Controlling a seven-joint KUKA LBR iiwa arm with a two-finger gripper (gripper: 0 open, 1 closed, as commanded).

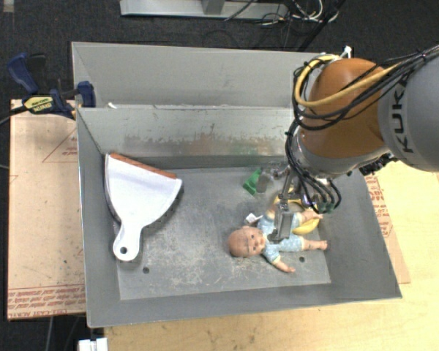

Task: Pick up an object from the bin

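A small baby doll point(267, 246) in light blue clothes lies on its back at the bin's lower right, head to the left. My gripper point(284, 225) reaches down onto the doll's upper body, its grey fingers against the chest and arm. A yellow piece point(307, 225) lies just right of the fingers, partly hidden by them. A small green thing point(252, 182) sits a little behind the gripper, towards the back wall.
A white dustpan point(139, 196) with a brown back edge lies at the bin's left, its handle pointing to the front. The arm's orange cover and cables hang over the bin's right back corner. Bare floor lies between dustpan and doll.
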